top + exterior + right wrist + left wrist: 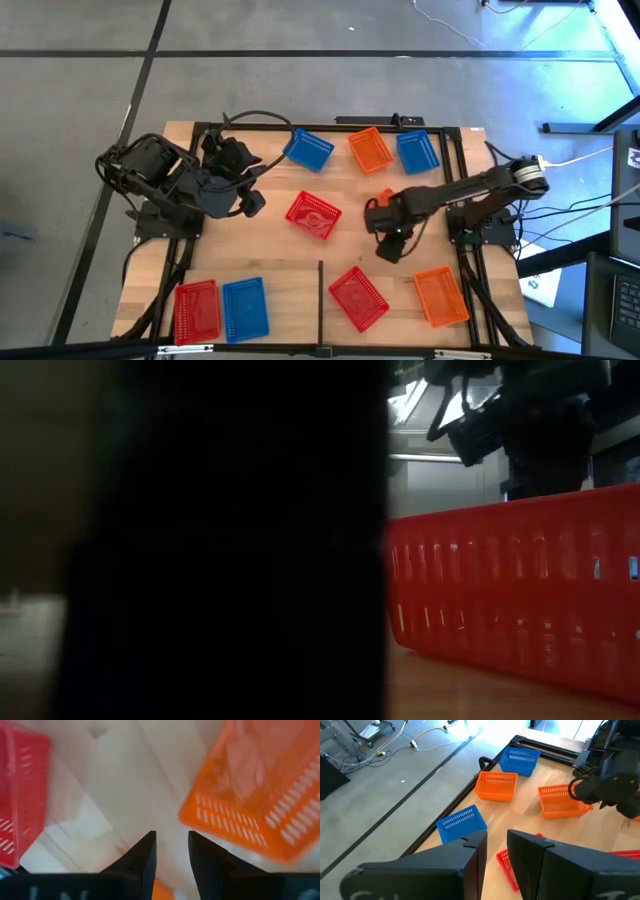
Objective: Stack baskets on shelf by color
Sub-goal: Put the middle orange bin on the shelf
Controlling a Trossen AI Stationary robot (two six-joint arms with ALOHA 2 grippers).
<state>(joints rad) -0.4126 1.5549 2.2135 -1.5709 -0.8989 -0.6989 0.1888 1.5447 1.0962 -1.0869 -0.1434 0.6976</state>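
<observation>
Nine lattice baskets are spread over the table (270, 270): a blue one (307, 150), an orange one (371, 149) and a second blue one (418, 152) along the far edge, a red one (314, 215) at the centre, and red (196, 311), blue (245, 307), red (358, 297) and orange (440, 296) ones along the near edge beside the thin black divider bar (320, 290). A ninth, orange basket (563, 802) is seen just beside the right gripper (390, 245), whose fingers (144, 855) stand slightly parted with nothing visibly clasped; an orange scrap below them cannot be identified. The left gripper (250, 200) waits near the centre red basket, its fingers narrowly apart and empty. The baskets are judged light, thin-walled and somewhat flexible, apt to slide on smooth wood; a pinch over one long rim wall is judged best.
</observation>
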